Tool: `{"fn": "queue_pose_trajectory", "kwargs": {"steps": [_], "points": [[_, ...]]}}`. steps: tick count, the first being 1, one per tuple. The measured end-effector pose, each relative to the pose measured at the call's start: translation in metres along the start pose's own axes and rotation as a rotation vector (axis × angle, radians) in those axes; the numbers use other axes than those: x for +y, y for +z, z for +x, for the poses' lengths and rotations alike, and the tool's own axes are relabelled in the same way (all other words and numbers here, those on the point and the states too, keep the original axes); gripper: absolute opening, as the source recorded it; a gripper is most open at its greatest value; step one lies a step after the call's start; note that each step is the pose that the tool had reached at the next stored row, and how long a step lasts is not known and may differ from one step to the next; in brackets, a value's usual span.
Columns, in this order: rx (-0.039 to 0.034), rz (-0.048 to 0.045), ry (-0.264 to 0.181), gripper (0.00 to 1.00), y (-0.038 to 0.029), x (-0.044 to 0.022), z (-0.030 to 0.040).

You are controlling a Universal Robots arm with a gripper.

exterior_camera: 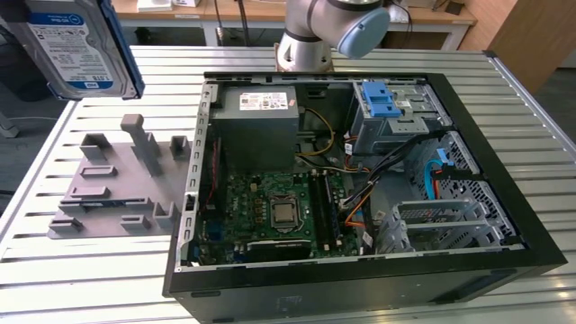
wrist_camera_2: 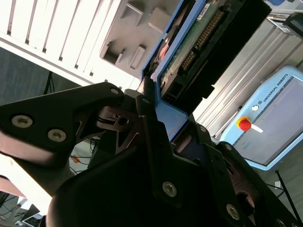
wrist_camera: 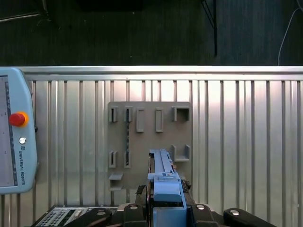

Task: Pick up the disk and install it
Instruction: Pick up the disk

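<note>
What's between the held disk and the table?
A grey slotted plate lies on the table below the disk, in the first wrist view.

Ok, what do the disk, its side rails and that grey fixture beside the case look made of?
Disk: bare silver-grey shell around a white-and-blue label, looks like metal, smooth finish. Side rails: uniformly bright blue, slightly glossy, likely moulded plastic. Grey fixture: matte, even grey, blocky posts and slots, probably plastic, possibly printed; hard to confirm.
</note>
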State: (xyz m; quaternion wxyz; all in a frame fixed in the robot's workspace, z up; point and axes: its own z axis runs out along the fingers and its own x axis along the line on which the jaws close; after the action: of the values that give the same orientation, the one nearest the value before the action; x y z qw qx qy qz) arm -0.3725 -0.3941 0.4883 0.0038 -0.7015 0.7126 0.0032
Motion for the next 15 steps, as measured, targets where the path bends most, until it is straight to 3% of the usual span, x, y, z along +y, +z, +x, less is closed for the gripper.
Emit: {"fn": "queue_pose_trajectory", "kwargs": {"steps": [15], "points": [[0.0, -0.0003, 0.0, 0.36, -0.0001, -0.0267, 0.01]]}}
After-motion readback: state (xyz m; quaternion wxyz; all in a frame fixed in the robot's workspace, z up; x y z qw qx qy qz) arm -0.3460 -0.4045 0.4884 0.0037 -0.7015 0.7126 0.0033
